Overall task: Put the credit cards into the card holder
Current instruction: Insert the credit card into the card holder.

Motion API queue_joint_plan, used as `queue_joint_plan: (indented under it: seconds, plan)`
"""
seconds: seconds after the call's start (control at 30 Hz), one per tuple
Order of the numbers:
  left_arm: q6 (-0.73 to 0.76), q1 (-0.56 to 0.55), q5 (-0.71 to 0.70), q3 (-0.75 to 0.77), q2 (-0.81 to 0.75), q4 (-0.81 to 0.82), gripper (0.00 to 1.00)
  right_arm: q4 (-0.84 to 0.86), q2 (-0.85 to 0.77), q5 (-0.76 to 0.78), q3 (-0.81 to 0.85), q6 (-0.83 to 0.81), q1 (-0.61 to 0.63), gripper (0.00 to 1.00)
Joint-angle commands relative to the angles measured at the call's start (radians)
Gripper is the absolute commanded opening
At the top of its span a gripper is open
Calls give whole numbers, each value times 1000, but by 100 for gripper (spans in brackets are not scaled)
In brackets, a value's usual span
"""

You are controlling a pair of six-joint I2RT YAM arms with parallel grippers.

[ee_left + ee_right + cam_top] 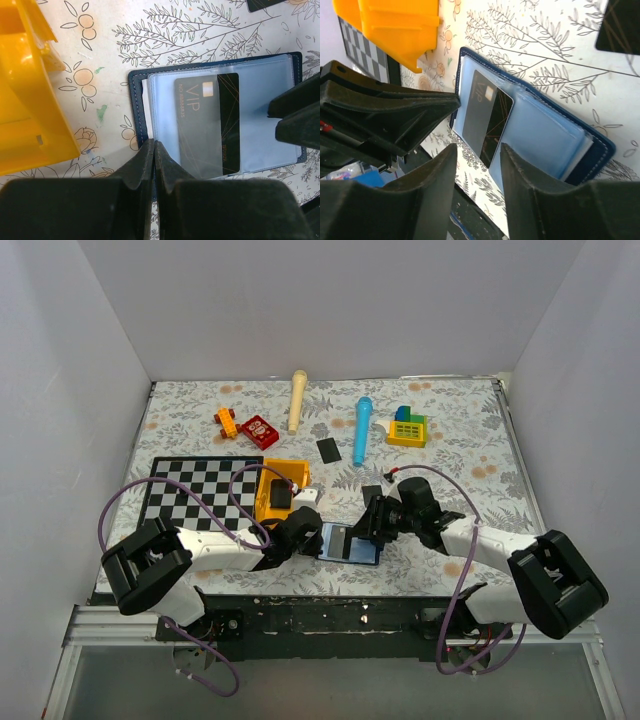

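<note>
The navy card holder lies open near the table's front edge, its light blue clear pockets up. It also shows in the left wrist view and the right wrist view. A black VIP credit card lies on its pockets, one end at the near edge. My left gripper is shut, pinching the holder's left edge. My right gripper is open, its fingers above the holder, to the right of the card. Another black card lies just behind the holder.
A further black card lies mid-table. A yellow bin stands close to the left of the holder. A checkerboard is at the left. A blue toy microphone, cream stick and toys lie at the back.
</note>
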Motion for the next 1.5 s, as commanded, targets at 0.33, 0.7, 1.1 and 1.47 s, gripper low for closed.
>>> queue_joint_plan:
  seconds: [0.33, 0.7, 1.1, 1.47]
  plan:
    - [10, -5, 5, -16, -14, -33, 0, -99, 45, 46, 44, -40, 3, 1]
    - [13, -5, 7, -6, -8, -36, 0, -75, 118, 41, 72, -40, 13, 1]
    - [12, -5, 4, -14, -11, -37, 0, -48, 193, 41, 113, -28, 62, 1]
    - [10, -5, 7, -17, -17, -33, 0, -28, 231, 38, 135, -12, 99, 1]
